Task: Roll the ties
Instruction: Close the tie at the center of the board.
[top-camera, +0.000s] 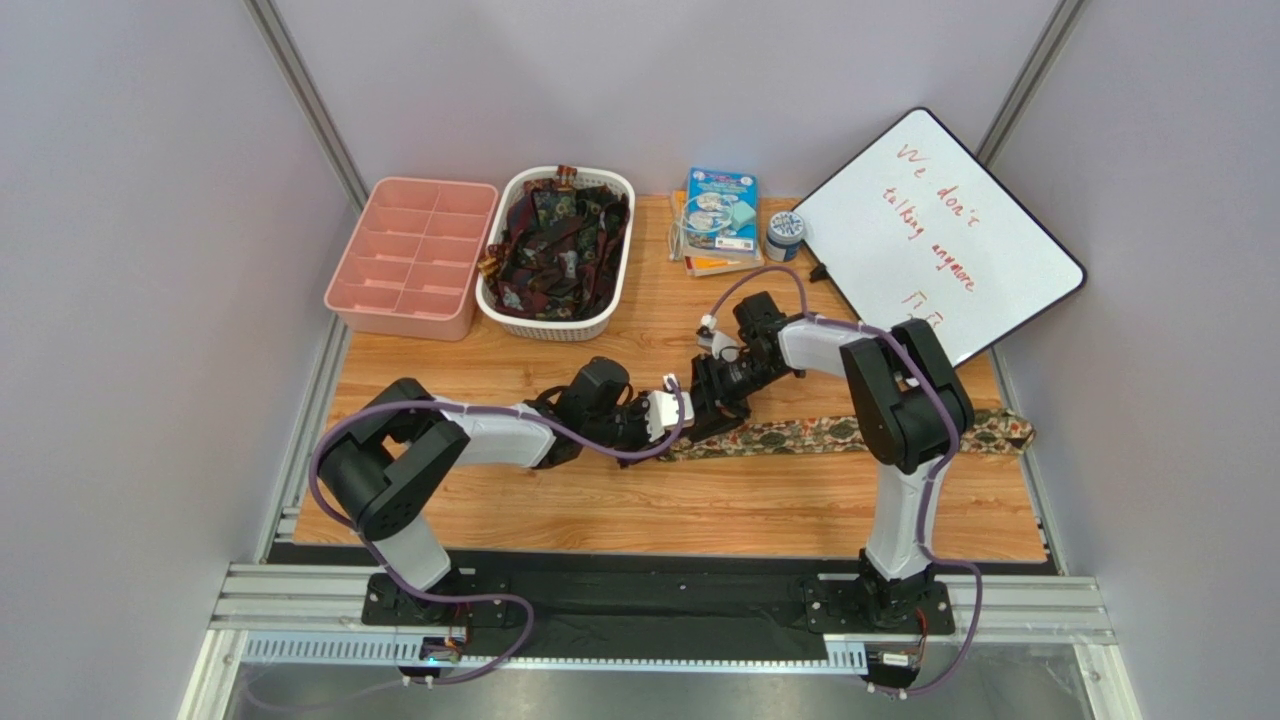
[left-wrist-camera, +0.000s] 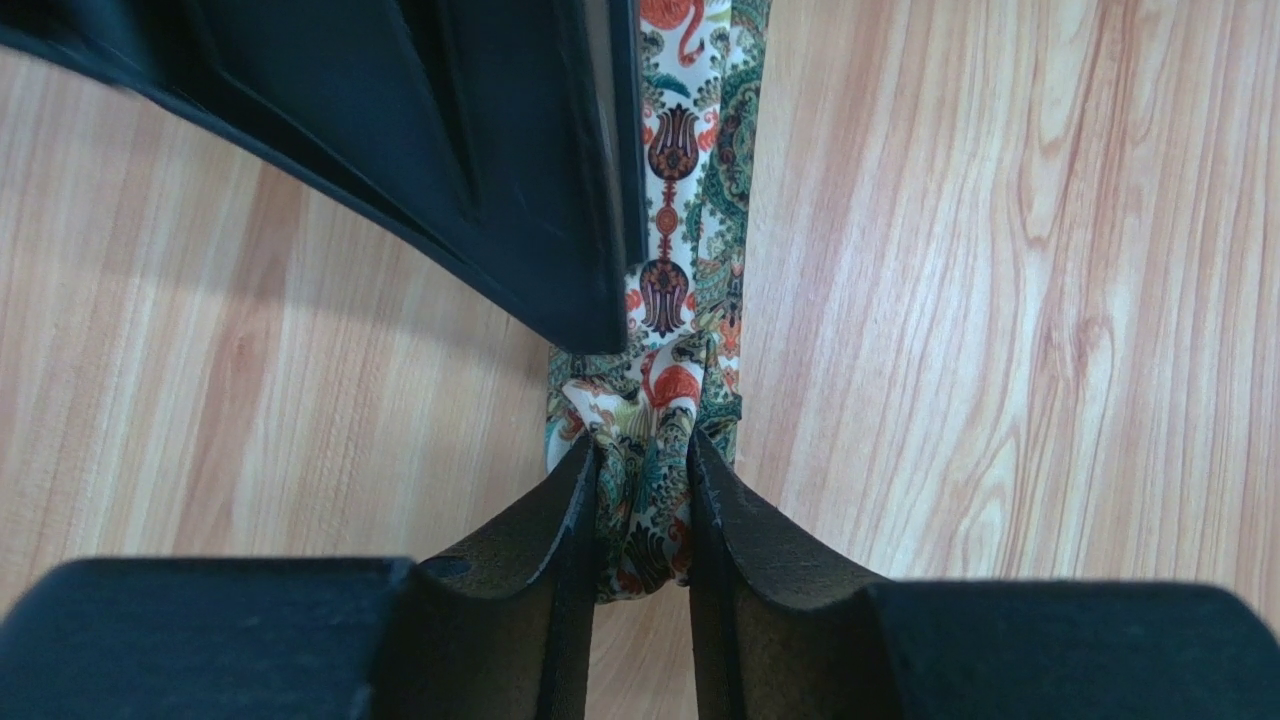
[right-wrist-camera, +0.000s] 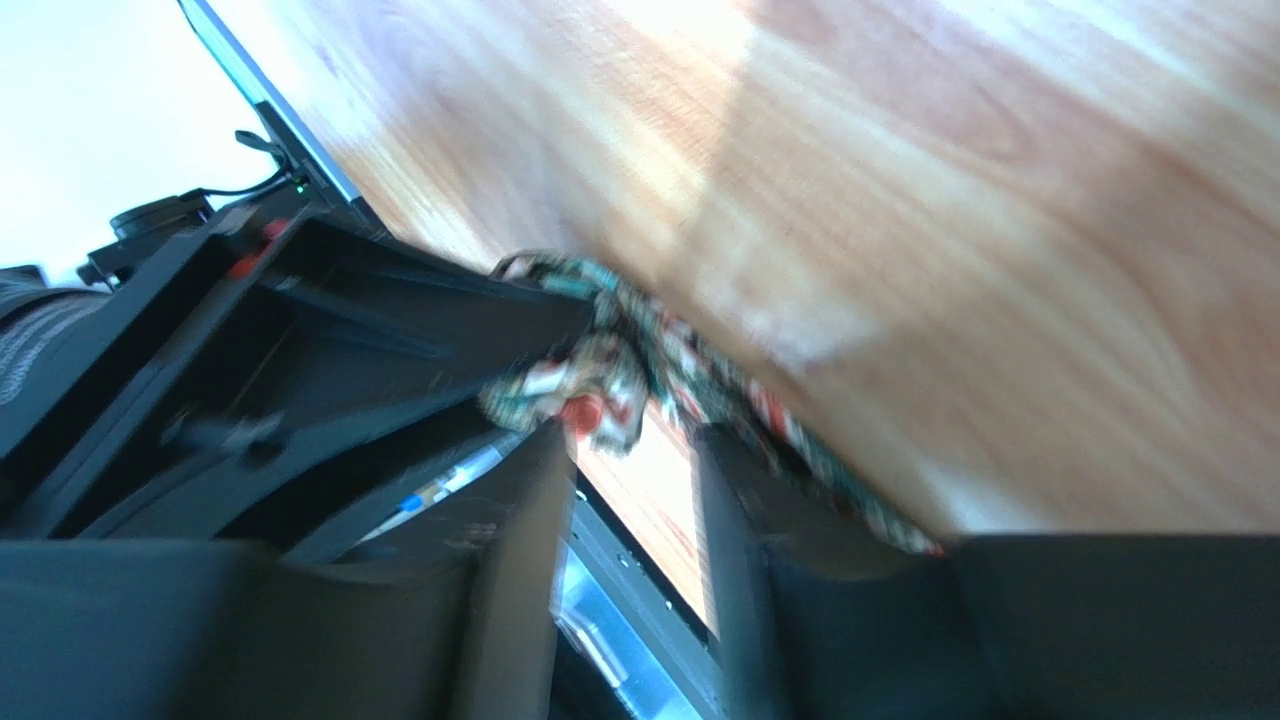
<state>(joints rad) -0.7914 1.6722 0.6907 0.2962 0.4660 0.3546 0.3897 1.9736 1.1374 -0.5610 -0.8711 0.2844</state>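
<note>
On the wooden counter, between the two arms, lies one long green and tan tie with a flowery print. It is stretched out flat toward the right side. Its other end is bunched up in the middle, where the two grippers meet. The left gripper has its fingers squeezed on that bunched end, with the cloth pinched between them. The right gripper is just beside it, and its fingers stand apart. The crumpled cloth sits at their tips, and they do not seem to grip it, though that picture is blurry. More dark ties sit in a white basket at the back of the counter, next to a pink tray. The tie looks light, thin and very floppy, so it will bend and sag wherever it is not held. It also looks smooth, so it may slide out of a loose pinch. I think the best place to hold it is the narrow end, with the cloth folded thick between the fingers. That way the roll can start tight and stay neat.
</note>
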